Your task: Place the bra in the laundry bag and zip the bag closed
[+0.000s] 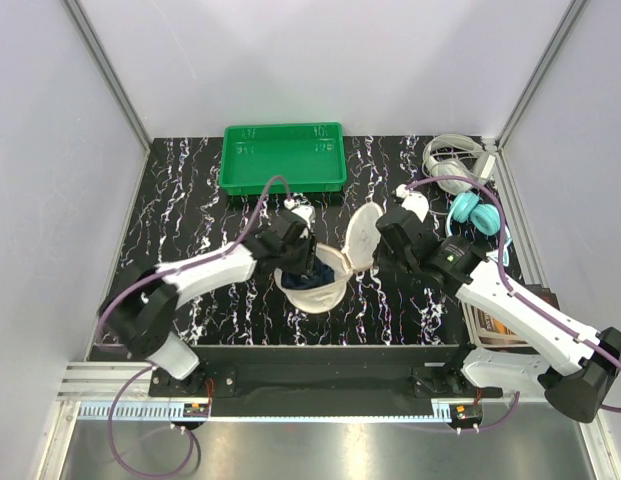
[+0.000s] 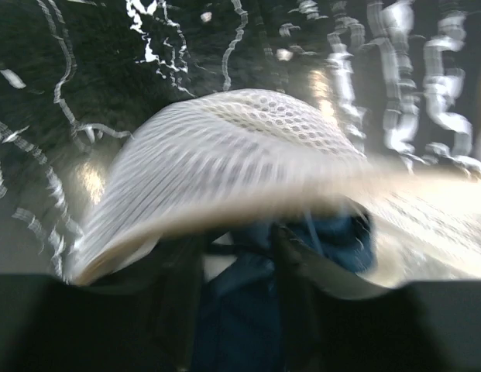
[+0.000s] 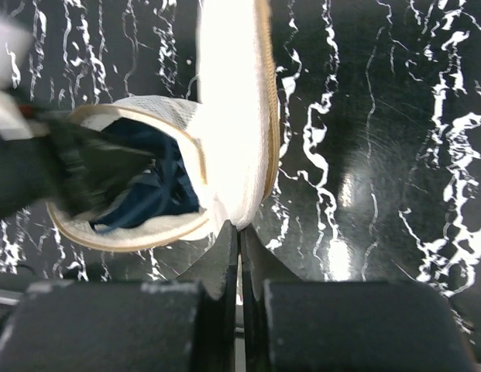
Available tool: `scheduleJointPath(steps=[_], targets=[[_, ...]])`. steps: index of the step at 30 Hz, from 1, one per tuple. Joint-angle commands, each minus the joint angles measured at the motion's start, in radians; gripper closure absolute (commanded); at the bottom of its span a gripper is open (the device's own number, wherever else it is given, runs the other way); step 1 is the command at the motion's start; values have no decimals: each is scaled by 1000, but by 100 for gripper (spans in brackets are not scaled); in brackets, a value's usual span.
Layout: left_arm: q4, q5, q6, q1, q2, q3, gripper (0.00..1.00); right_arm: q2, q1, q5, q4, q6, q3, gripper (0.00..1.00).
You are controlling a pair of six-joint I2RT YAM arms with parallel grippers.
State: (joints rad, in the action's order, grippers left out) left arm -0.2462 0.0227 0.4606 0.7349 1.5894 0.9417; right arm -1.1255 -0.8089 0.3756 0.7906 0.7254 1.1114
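Reaching into the open laundry bag [image 1: 312,295] at the middle of the black marbled tabletop [image 1: 190,210], your left arm [image 1: 220,265] has its jaws down among the dark blue folds of the bra [image 1: 320,270], which lies inside the cream mesh pouch. The left wrist camera gives you a smeared picture. Two dark fingers [image 2: 178,298] stand apart with blue fabric between them under the mesh wall. Whether the left jaws are clamping the bra or only standing around it, you cannot tell.

Your right arm [image 1: 510,300] reaches in from the other side. The right jaws are pinched closed on the bag's cloth at the foot of its round lid [image 1: 363,237], where lid and body meet. The lid stands nearly upright beside the opening. On the right wrist camera the bra sits bunched in the pouch, ringed by the beige zipper rim [image 3: 132,236], which gapes unzipped.

A green tray [image 1: 283,158] rests at the far edge of the tabletop, well apart from the bag. Teal headphones [image 1: 473,212] lie near the far right corner.
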Motion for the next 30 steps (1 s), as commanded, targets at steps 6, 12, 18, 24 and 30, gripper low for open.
scheduleJointPath(steps=[6, 12, 18, 24, 30], targets=[[69, -185, -16, 12, -397, -61, 10, 3, -9, -13, 48, -32, 90, 100], [430, -49, -39, 179, -526, -230, 4, -8, -10, -37, 47, 28, 110, 100], [604, 337, -241, 426, -416, -238, 2, -17, -9, -46, 47, 86, 116, 100], [558, 466, -273, 446, -194, -66, 2, -13, -9, -69, 44, 111, 116, 100], [525, 517, -277, 443, -91, 29, 35, 18, -9, -90, 36, 137, 94, 100]])
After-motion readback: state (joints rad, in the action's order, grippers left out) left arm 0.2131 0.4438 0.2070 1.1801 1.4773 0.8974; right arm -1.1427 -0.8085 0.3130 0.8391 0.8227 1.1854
